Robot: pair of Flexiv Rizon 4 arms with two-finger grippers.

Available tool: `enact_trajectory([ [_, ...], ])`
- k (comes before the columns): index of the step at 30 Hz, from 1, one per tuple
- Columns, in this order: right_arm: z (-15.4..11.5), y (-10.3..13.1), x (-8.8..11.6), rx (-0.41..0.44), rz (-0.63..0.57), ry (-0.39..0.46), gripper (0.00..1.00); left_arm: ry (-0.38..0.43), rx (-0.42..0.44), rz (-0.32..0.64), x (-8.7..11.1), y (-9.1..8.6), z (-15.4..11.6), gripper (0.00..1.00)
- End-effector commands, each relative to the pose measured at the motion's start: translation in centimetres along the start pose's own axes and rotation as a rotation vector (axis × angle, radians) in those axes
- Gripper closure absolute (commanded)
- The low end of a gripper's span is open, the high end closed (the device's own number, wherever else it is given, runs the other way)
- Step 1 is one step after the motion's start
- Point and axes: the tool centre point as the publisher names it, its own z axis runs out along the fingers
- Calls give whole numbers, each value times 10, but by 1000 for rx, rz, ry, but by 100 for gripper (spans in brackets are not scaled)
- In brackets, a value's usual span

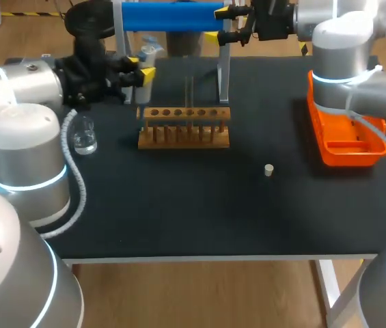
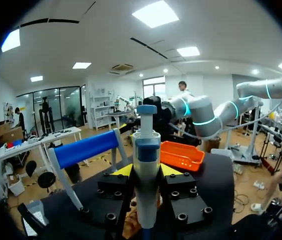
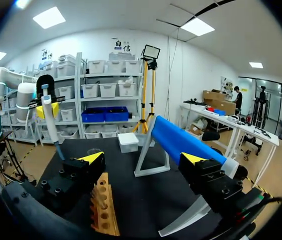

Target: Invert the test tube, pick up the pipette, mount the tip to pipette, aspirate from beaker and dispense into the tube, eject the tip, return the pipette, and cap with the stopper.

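My left gripper (image 1: 141, 68) is shut on the white and blue pipette (image 1: 145, 87), held upright above the table's back left, behind the wooden rack (image 1: 184, 127). In the left wrist view the pipette (image 2: 146, 165) stands clamped between the yellow-tipped fingers (image 2: 123, 170). A clear test tube (image 1: 190, 96) stands upright in the rack. The glass beaker (image 1: 83, 137) sits left of the rack, and the small pale stopper (image 1: 268, 170) lies on the mat to the right. My right gripper (image 1: 232, 33) is open and empty, high at the back by the blue bar; its view looks over the rack (image 3: 103, 207) toward the pipette (image 3: 49, 117).
A blue bar on a white stand (image 1: 172, 16) spans the back of the table behind the rack. An orange tray (image 1: 348, 145) sits at the right edge under my right arm. A white box (image 3: 128, 141) stands at the back near the stand.
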Motion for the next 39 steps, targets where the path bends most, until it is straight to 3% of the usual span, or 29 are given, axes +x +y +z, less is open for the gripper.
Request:
enact_trajectory([
  [1,0,0,0,1,0,0,0,-15,12,-2,-14,-1,-9,100],
  [20,0,0,0,1,0,0,0,-163,63,-20,-78,1,13,100],
  [39,0,0,0,1,0,0,0,-325,82,-73,-116,2,47,100],
])
